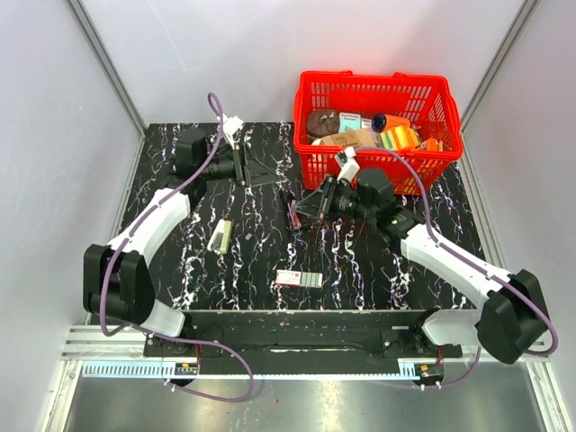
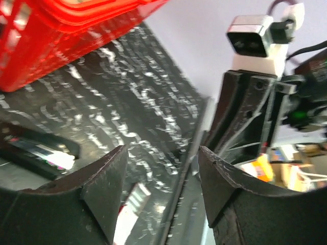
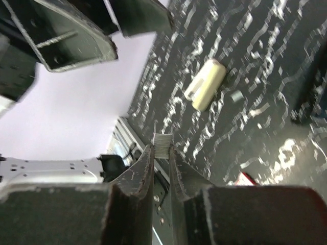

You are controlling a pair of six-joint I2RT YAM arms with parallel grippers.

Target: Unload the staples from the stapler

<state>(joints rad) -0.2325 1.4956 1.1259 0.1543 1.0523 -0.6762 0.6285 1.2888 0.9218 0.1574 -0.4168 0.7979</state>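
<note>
The right end effector (image 3: 161, 149) is clenched on a short strip of staples (image 3: 162, 141). The strip is pinched edge-on between the two fingers, and its silvery end stands just proud of the tips. Seen from above, this arm reaches to about the middle of the bench (image 1: 360, 270). The stapler (image 1: 292, 212) lies just beside the tips on their left, a thin dark body with a red streak. Whether the stapler and the tips touch cannot be told from that view.

The left end effector (image 2: 162, 153) is released, its fingers (image 2: 104, 184) well apart with the marbled bench surface showing between them. From its wrist camera the stapler lies flat on the bench at the lower left, outside the fingers, with a bright metal channel showing along its top. From above, the left end effector is near the far left of the bench, apart from the stapler.

Further out, a cream oblong piece (image 1: 220, 236) lies on the left half of the bench, well apart from the stapler. A small red and white box (image 1: 299, 278) sits nearer the arms' bases. A red basket (image 1: 447, 108) holding assorted goods stands at the far right corner
</note>
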